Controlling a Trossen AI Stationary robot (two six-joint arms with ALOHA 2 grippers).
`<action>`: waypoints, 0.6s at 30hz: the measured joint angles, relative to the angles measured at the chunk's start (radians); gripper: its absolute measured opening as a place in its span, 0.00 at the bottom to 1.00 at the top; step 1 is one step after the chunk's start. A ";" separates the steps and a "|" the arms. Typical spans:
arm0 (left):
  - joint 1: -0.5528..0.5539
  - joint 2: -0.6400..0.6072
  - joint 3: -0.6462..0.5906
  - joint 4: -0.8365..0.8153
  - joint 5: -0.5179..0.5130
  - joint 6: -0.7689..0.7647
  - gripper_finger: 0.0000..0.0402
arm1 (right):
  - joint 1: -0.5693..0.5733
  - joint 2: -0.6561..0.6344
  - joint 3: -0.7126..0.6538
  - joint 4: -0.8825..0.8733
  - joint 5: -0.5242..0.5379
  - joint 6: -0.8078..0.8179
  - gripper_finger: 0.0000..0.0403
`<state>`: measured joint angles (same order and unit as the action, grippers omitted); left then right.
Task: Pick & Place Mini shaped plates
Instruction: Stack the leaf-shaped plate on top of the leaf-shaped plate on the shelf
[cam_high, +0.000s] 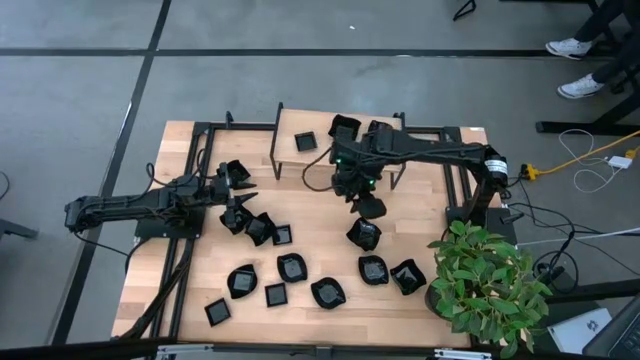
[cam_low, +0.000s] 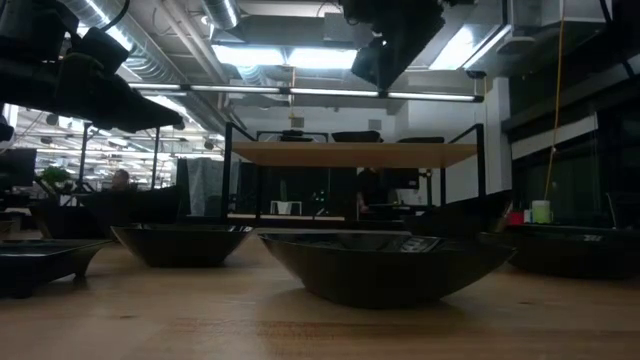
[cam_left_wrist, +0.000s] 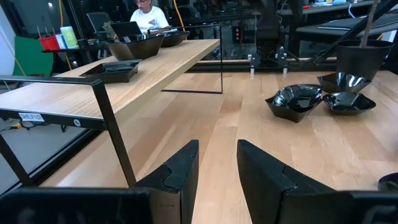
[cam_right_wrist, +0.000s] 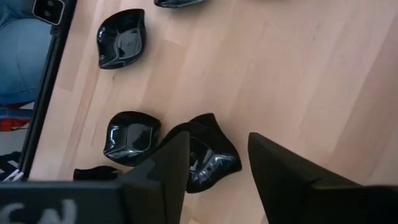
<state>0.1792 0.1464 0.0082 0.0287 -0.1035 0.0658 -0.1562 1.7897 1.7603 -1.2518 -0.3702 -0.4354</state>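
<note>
Several mini shaped plates, small glossy black dishes, lie scattered on the wooden table (cam_high: 320, 230), most of them toward its near edge (cam_high: 291, 266). Three more sit on the raised wooden shelf (cam_high: 300, 165) at the far side (cam_high: 343, 128). My right gripper (cam_high: 358, 192) hangs open above the table's middle, pointing steeply down. Below its fingers (cam_right_wrist: 171, 168) a wavy plate (cam_right_wrist: 208, 155) rests on the wood, with another (cam_right_wrist: 127, 135) beside it. My left gripper (cam_left_wrist: 217, 165) waits open and level at the table's left, nothing between its fingers.
The shelf's black metal frame (cam_left_wrist: 112, 118) stands along the far side, close to my left gripper. A potted plant (cam_high: 490, 285) fills the near right corner. In the low view a wide plate (cam_low: 385, 262) lies close to the camera. A person sits beyond the table (cam_left_wrist: 146, 15).
</note>
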 joint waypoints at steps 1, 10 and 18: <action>0.000 0.000 0.000 0.000 0.000 0.000 0.26 | 0.003 0.000 0.000 0.001 0.000 -0.006 0.39; 0.000 0.000 0.000 0.000 0.000 0.000 0.26 | 0.004 0.000 0.000 0.062 0.003 -0.013 0.37; 0.000 0.000 0.000 0.000 0.000 0.000 0.26 | 0.004 0.000 0.000 0.143 0.003 -0.013 0.37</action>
<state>0.1791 0.1466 0.0086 0.0287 -0.1036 0.0658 -0.1524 1.7897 1.7603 -1.1086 -0.3676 -0.4488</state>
